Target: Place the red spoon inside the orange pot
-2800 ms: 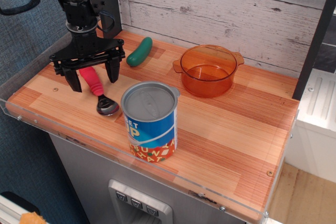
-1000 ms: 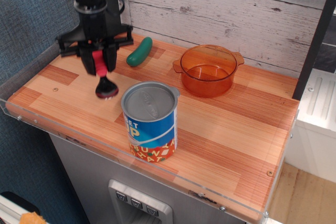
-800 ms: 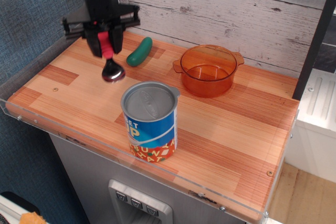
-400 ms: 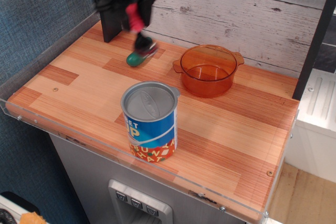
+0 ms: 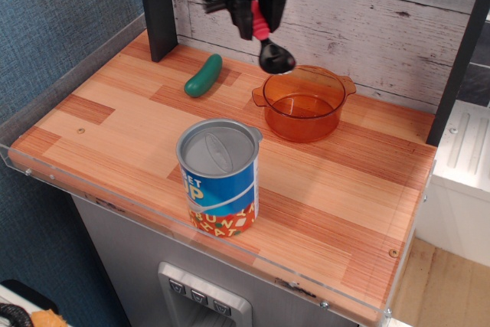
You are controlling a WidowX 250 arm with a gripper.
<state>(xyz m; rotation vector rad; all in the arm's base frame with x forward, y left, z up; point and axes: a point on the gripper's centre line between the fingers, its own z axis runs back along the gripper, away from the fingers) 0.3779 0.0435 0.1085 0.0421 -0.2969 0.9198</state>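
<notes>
My gripper (image 5: 259, 14) is at the top of the view, shut on the red spoon (image 5: 268, 38). The spoon hangs with its red-pink handle between the fingers and its shiny dark bowl pointing down. The bowl hovers in the air just above the left rear rim of the orange pot (image 5: 302, 102). The translucent orange pot stands upright on the wooden counter at the back right, with nothing in it.
A blue-labelled can (image 5: 219, 176) with a grey top stands near the counter's front. A green pickle-shaped toy (image 5: 203, 76) lies at the back left. A dark post (image 5: 157, 7) rises at the back left; a plank wall runs behind the counter.
The gripper closed on the spoon, lifted it off the counter's left side and carried it up and right, past the green toy, to above the pot's rim.
</notes>
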